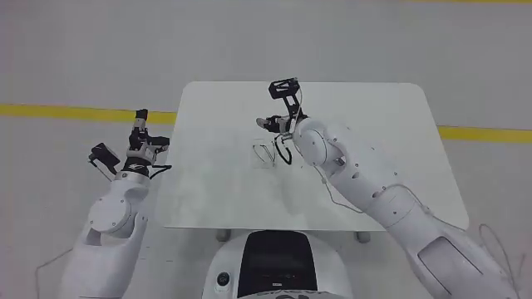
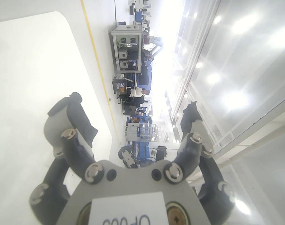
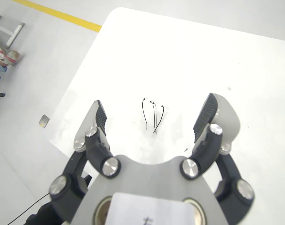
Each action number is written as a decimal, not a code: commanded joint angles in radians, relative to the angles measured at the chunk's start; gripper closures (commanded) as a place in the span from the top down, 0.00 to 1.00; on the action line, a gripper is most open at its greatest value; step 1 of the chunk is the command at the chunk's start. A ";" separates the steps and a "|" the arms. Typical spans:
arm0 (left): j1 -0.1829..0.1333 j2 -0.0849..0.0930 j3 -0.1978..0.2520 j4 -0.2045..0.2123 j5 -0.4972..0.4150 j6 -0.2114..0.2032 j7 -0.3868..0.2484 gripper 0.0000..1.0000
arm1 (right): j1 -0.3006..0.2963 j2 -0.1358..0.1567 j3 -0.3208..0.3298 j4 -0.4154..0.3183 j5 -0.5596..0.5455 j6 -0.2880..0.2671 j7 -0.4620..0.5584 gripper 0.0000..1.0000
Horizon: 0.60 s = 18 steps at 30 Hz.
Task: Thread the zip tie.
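Note:
Several thin black zip ties [image 3: 154, 117] lie side by side, unlooped, on the white table [image 3: 179, 54]; from above they show near the table's middle [image 1: 263, 151]. My right gripper [image 3: 154, 100] hangs open above them with nothing between its ribbed pads [image 3: 204, 115]. In the top view it [image 1: 273, 122] sits just beyond the ties, toward the table's far side. My left gripper [image 2: 133, 101] is open and holds nothing. It [image 1: 145, 133] stands off the table's left edge, well away from the ties.
A tiny black bit [image 3: 185, 150] lies on the table close to the right gripper. The table's rounded corner [image 2: 60, 19] is near the left gripper. A yellow floor line [image 1: 50, 110] runs past the table. A workshop with benches shows far off in the left wrist view.

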State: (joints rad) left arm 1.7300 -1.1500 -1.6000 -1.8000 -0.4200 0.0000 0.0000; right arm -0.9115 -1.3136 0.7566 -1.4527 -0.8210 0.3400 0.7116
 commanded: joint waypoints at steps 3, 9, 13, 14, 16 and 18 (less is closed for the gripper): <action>0.000 0.000 0.000 0.000 0.000 0.000 0.000 1.00 | 0.000 0.000 0.000 0.000 0.000 0.000 0.000 1.00; 0.000 0.000 0.000 0.000 0.000 0.000 0.000 1.00 | 0.056 -0.009 -0.045 -0.001 -0.095 -0.008 0.123 1.00; 0.000 0.000 0.000 0.000 0.000 0.000 0.000 1.00 | 0.152 -0.048 -0.125 0.067 -0.112 -0.033 0.250 1.00; 0.000 0.000 0.000 0.000 0.000 0.000 0.000 1.00 | 0.177 -0.061 -0.149 0.094 -0.106 -0.041 0.286 1.00; 0.000 0.000 0.000 0.000 0.000 0.000 0.000 1.00 | 0.233 -0.097 -0.198 0.159 -0.085 -0.046 0.335 1.00; 0.000 0.000 0.000 0.000 0.000 0.000 0.000 1.00 | 0.274 -0.130 -0.240 0.226 -0.049 -0.065 0.383 1.00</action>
State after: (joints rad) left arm 1.7300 -1.1500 -1.6000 -1.8000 -0.4200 0.0000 0.0000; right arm -0.6590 -1.4275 0.5368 -1.2639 -0.8885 0.2830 1.0719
